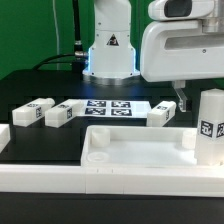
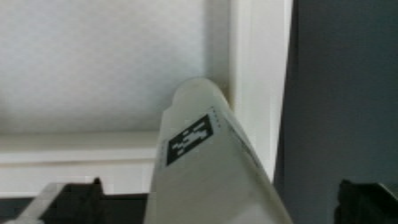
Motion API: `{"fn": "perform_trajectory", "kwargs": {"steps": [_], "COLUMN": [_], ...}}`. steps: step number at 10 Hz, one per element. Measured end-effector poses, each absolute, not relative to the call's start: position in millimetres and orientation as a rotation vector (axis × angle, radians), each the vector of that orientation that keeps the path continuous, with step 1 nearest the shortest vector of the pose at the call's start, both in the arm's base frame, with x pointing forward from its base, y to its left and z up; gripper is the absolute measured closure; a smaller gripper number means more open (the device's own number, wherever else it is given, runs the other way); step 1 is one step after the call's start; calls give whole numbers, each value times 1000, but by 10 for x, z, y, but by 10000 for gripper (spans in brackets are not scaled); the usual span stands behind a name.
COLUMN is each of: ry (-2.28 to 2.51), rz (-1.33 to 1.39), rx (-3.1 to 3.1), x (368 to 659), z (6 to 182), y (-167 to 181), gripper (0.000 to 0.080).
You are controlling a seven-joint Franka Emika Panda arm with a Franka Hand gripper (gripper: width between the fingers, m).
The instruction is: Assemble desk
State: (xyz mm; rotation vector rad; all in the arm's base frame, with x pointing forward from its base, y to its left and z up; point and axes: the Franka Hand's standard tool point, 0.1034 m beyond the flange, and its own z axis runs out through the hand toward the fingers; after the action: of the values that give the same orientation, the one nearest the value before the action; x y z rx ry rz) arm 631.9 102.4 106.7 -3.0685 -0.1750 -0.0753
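The white desk top (image 1: 135,136), a rimmed tray, lies at the front of the black table. One white tagged leg (image 1: 210,124) stands upright at its corner on the exterior view's right. In the wrist view this leg (image 2: 210,150) rises from the tray's corner (image 2: 263,60) between my two dark fingers (image 2: 68,200), with a gap on each side. My gripper (image 1: 193,98) (image 2: 217,205) is open, straddling the leg's top. Three more legs lie behind the tray (image 1: 32,113) (image 1: 62,114) (image 1: 163,113).
The marker board (image 1: 110,108) lies flat among the loose legs. A long white border rail (image 1: 45,176) runs along the front. The robot base (image 1: 110,50) stands at the back.
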Motion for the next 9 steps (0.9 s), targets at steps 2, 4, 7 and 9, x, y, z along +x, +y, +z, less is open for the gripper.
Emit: {"fn": "perform_trajectory", "kwargs": {"steps": [2,4,7,9], "ry": [-433,-573,-635,-625], "rz": [-83,-87,-89,-88], "rx": [-3056,-3038,-3026,-3027], "x": [6318,6320,6321,6321], "z": [1064,1066,1065,1065], "y": [1020,1017,1011,1011], "gripper": [150,150,441,511]}}
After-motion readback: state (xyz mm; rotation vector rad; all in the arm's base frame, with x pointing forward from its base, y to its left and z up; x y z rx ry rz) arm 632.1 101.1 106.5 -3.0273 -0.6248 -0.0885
